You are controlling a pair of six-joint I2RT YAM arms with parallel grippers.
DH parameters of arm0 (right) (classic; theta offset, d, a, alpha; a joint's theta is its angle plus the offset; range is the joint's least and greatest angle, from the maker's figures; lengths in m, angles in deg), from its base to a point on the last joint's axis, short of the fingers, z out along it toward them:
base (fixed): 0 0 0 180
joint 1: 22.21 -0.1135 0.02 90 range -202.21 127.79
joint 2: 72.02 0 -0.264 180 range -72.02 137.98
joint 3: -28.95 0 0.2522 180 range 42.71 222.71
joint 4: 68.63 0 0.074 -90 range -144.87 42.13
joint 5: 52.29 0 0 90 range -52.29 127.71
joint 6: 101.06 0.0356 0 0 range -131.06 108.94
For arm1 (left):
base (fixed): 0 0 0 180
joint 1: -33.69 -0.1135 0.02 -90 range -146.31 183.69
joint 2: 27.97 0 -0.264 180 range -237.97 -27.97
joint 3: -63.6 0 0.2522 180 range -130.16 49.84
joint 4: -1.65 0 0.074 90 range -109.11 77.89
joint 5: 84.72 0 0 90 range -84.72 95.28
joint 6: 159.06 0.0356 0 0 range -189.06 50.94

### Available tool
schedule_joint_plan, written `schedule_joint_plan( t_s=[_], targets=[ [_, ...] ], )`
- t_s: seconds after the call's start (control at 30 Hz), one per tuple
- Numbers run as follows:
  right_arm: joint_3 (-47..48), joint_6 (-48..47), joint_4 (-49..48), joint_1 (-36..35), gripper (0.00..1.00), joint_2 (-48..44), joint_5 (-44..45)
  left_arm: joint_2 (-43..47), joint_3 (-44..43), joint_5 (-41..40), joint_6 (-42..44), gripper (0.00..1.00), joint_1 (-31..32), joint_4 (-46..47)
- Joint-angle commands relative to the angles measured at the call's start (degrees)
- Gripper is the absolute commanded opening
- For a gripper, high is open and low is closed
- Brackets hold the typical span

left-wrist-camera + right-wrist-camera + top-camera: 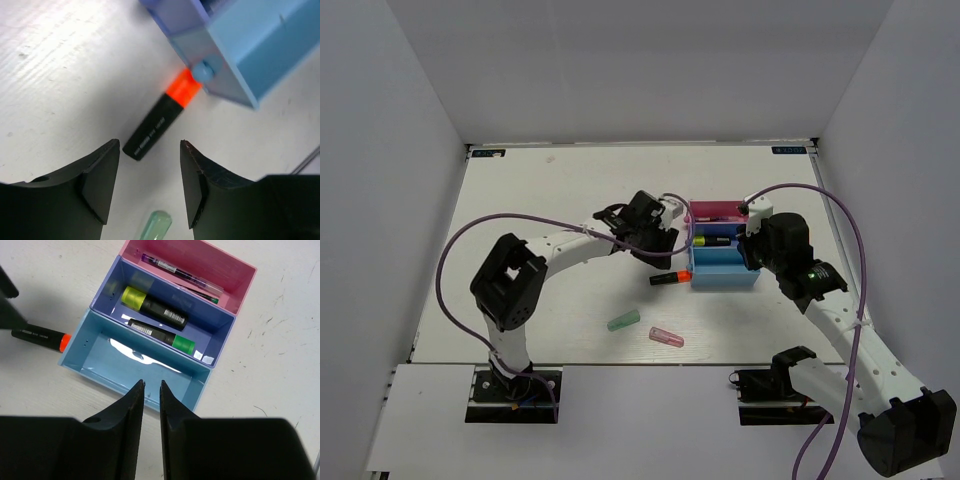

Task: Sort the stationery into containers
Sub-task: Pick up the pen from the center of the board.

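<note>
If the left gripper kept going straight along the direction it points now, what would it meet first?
Most likely the orange-ended highlighter lying on the table: the left gripper is open and its black end sits just ahead of the gap. Depth is hard to judge.

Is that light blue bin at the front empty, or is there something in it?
Empty. The right wrist view shows the light blue bin with only a bare, shiny floor; the orange-tipped highlighter lies outside it.

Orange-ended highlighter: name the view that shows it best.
Left wrist: the orange-ended highlighter lies whole and close, its orange end against the light blue bin. The top external view shows it small; the right wrist view shows it partly hidden by a dark shape at the left edge.
</note>
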Motion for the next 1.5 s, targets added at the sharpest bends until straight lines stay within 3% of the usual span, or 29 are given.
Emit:
schedule_joint_plan(
  t_s=[0.0,0.17,0.37,1.07,1.47],
  targets=[
    [-0.2,0.8,-2.2,0.4,0.22,-0.1,-0.5,5.2,2.9,10.6,16.5,0.62,-0.6,0.4],
    [0.1,0.8,-2.0,0.4,0.22,0.1,-0.7,5.1,5.6,13.0,23.0,0.62,-0.4,0.9],
    [-0.1,0.7,-1.9,0.4,0.22,0.2,-0.7,3.1,5.7,10.0,28.1,0.62,1.3,3.1],
    [-0.2,0.8,-1.7,0.8,0.22,0.3,-2.4,-2.7,5.3,5.9,30.2,0.58,2.8,6.5],
    [-0.2,1.0,-1.5,1.3,0.22,0.4,-2.5,-2.9,11.4,-0.5,30.8,0.51,4.4,10.7]
  ],
)
